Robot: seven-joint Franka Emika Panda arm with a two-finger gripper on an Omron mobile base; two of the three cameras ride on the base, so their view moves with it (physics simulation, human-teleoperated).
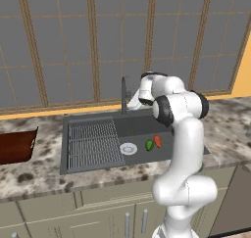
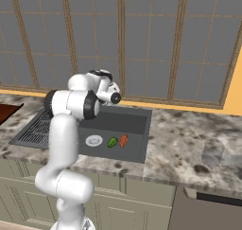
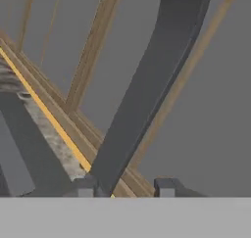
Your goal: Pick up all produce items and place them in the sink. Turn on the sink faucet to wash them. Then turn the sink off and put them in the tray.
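Left base view: the sink [image 1: 142, 127] sits in a mottled stone counter [image 1: 44, 171], its wire rack [image 1: 93, 144] over the left half. The green piece [image 1: 149, 145] and the orange piece [image 1: 158, 141] lie side by side on the basin floor, just right of the white drain [image 1: 128, 148]. The sink faucet [image 1: 124, 95] stands at the far rim with the robot's hand close on its right. The tray [image 1: 17, 145] rests on the counter far left.

Right base view: both pieces of produce lie in the basin, right of the drain. The arm hides the faucet. Windows [image 2: 156, 39] fill the wall behind.

Hand view: the gripper [image 3: 125, 185] has its fingertips [image 3: 165, 187] apart, nothing held, and the dark spout rises between them.

Step in hand: probably turning the water on.

Doing it well: press on the small side lever, not the spout. The lever is thin, so approach slowly.
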